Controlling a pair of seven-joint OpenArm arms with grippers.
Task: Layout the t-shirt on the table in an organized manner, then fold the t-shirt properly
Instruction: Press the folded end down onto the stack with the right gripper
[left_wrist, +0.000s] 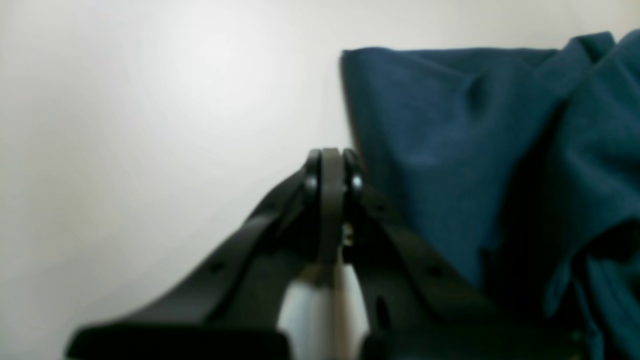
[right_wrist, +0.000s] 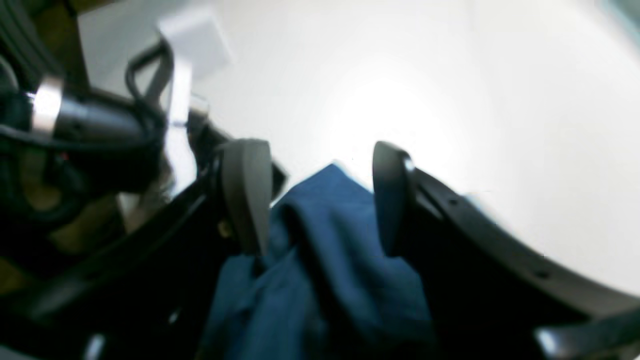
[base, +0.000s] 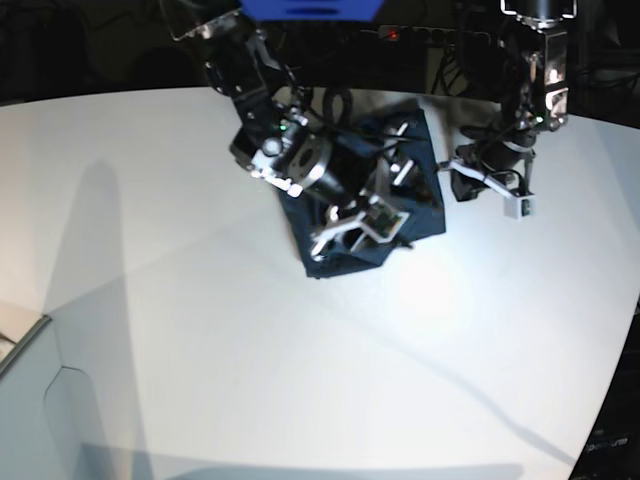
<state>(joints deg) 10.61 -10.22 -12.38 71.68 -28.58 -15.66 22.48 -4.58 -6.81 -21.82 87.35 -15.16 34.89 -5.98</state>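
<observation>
R gripper (right_wrist: 320, 200): jaws stood apart w/ a fold of the dark navy, soft cloth t-shirt (base: 365, 190) between, pads not pinching it, prob. letting go. L gripper (left_wrist: 331, 172): jaws pressed together, empty, just beside shirt's edge. Shirt lay bunched near far edge of the glossy white table (base: 200, 330), not yet spread. Wide bare tabletop toward near edge gave room for layout.
</observation>
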